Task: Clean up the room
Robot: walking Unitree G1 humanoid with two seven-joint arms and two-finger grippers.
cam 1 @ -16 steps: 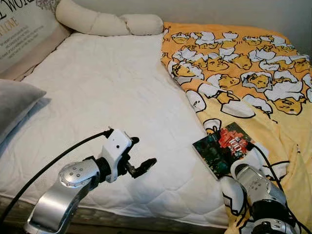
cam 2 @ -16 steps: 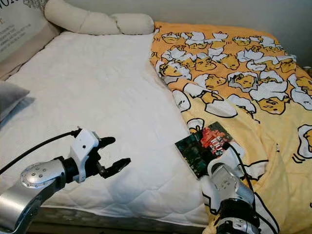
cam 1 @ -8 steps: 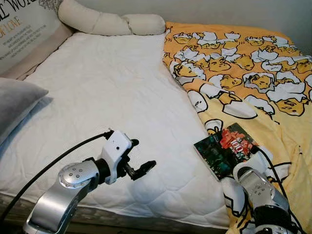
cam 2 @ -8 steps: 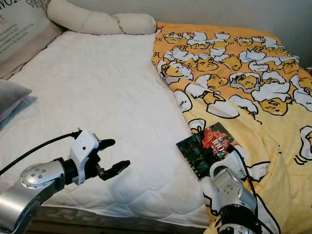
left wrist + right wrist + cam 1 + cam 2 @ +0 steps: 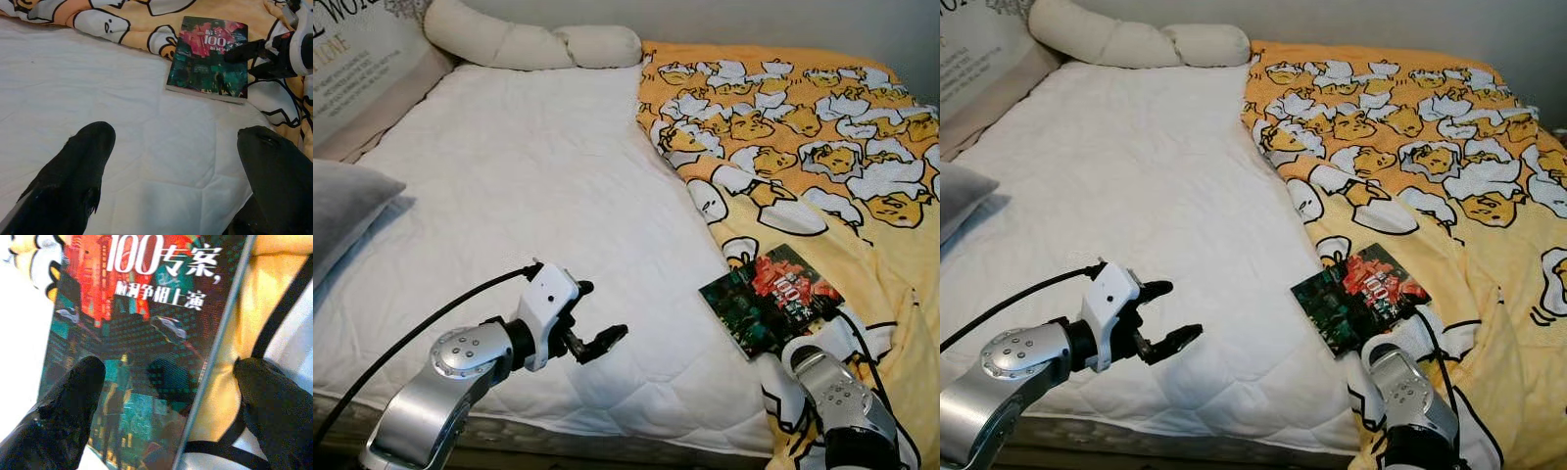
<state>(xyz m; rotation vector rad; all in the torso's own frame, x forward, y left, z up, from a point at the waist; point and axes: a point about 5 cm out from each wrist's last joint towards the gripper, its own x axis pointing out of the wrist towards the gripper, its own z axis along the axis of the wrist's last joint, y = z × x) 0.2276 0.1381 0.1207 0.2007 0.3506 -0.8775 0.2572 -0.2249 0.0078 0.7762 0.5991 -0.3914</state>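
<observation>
The book (image 5: 771, 299) lies ungrasped on the bed (image 5: 529, 196). The right claw (image 5: 166, 382) is spread over it; the left claw (image 5: 597, 333) hovers spread, empty.

Both arms reach forward, claws spread.
The left claw (image 5: 592, 318) hovers near the bed's (image 5: 509, 196) front edge, fingers apart; the right claw (image 5: 171, 396) points forward at the front right, fingers wide.

Long cream bolster (image 5: 533, 42) and grey pillow (image 5: 342, 211) on white mattress (image 5: 529, 196).
</observation>
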